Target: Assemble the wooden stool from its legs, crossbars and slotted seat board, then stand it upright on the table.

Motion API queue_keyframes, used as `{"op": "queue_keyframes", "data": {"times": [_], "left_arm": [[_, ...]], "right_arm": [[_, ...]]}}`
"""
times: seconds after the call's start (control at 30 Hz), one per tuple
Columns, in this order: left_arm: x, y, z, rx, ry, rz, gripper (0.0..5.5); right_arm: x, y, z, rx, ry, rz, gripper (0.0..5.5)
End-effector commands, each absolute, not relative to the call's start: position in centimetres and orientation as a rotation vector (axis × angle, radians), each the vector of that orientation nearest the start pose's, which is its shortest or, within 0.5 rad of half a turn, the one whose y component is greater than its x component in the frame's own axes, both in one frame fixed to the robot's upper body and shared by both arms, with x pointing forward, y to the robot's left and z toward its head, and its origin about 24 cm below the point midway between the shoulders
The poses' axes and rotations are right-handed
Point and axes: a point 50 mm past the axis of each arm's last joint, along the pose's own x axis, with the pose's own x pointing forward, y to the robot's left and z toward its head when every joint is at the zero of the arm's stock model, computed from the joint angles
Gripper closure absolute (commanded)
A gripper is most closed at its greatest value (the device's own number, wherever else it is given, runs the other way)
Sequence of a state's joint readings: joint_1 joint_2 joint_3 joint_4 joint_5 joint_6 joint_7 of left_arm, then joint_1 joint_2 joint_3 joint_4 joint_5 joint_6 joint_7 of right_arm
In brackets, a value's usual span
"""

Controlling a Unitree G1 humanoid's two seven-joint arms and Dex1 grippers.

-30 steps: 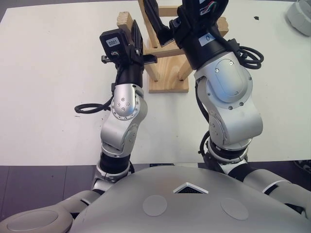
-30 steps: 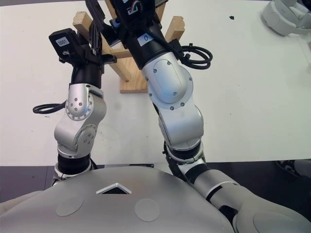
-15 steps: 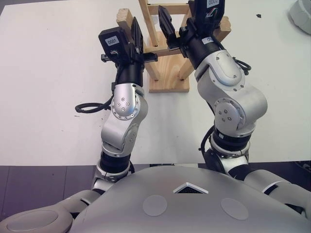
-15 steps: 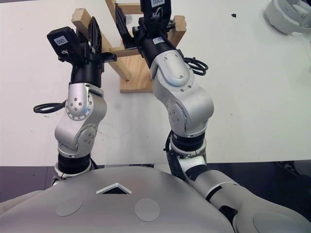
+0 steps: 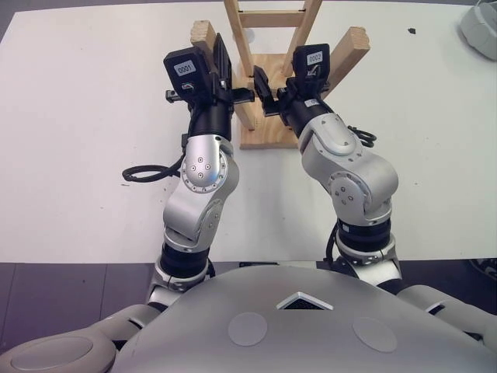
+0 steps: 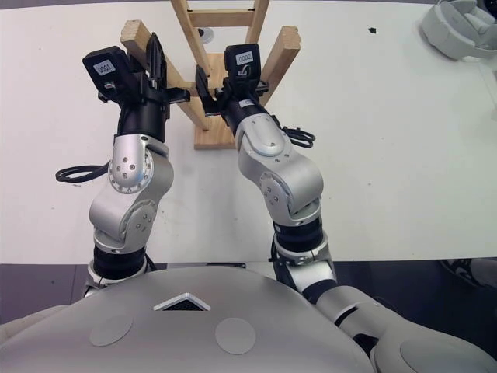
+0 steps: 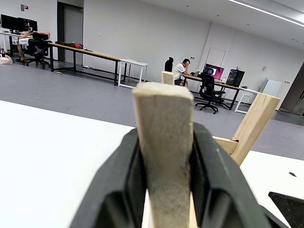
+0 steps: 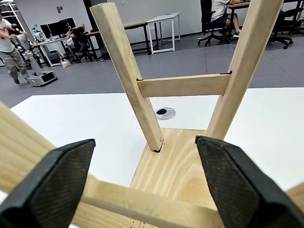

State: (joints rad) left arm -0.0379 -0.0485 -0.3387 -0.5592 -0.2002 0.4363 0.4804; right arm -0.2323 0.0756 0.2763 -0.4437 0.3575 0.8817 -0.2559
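Here, your left gripper is clamping a leg; your right gripper is hanging wide-jawed, the crossbar running jaw to jaw.

Legible on two small stickers (dark digits on white): 0001 sticker on the left wrist's black camera box, 0002 sticker on the right wrist's matching box.

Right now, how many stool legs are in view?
4, all pointing up from the seat board: near-left leg, near-right leg, far-left leg, far-right leg. None seems hidden.
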Motion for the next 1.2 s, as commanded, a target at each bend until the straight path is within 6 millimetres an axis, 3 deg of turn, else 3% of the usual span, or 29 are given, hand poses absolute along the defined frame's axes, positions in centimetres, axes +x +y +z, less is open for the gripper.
{"op": "queue_keyframes", "data": {"times": [0.03,0.17,0.33,0.43,0.57,0.6,0.67,0.73,0.8,0.87,1.03,1.2], "left_arm": [[22.7,5.6,11.0,-0.354,0.141,0.029,4.46],[22.9,5.5,10.9,-0.356,0.142,0.026,4.46],[23.1,5.6,10.9,-0.352,0.134,0.026,4.46],[23.1,5.7,10.9,-0.348,0.128,0.030,4.46],[23.3,5.9,10.9,-0.347,0.122,0.041,4.46],[23.4,5.9,10.9,-0.346,0.121,0.043,4.46],[23.4,5.9,10.8,-0.343,0.120,0.041,4.46],[23.5,5.9,10.8,-0.342,0.121,0.038,4.46],[23.6,5.8,10.8,-0.340,0.122,0.033,4.46],[23.6,5.7,10.8,-0.335,0.125,0.027,4.46],[23.5,5.5,10.3,-0.297,0.156,0.005,4.46],[23.3,4.7,10.3,-0.283,0.167,-0.047,4.46]], "right_arm": [[23.5,-2.8,8.1,0.309,0.478,0.366,1.56],[24.8,-2.8,13.0,0.205,0.139,0.409,1.56],[23.9,-3.1,20.2,-0.058,-0.346,0.469,1.56],[24.1,-6.0,24.7,-0.197,-0.552,0.344,1.56],[25.0,-13.9,29.3,-0.324,-0.656,0.002,1.56],[25.2,-15.4,29.3,-0.361,-0.635,-0.054,1.56],[25.9,-17.9,26.9,-0.432,-0.487,-0.122,1.56],[26.4,-19.2,22.5,-0.447,-0.241,-0.111,1.56],[26.1,-18.7,19.0,-0.400,-0.058,-0.052,1.56],[25.7,-17.4,17.5,-0.361,0.025,0.017,1.56],[25.7,-13.1,17.7,-0.326,0.013,0.184,1.56],[25.8,-12.3,17.4,-0.341,0.044,0.206,1.56]]}}
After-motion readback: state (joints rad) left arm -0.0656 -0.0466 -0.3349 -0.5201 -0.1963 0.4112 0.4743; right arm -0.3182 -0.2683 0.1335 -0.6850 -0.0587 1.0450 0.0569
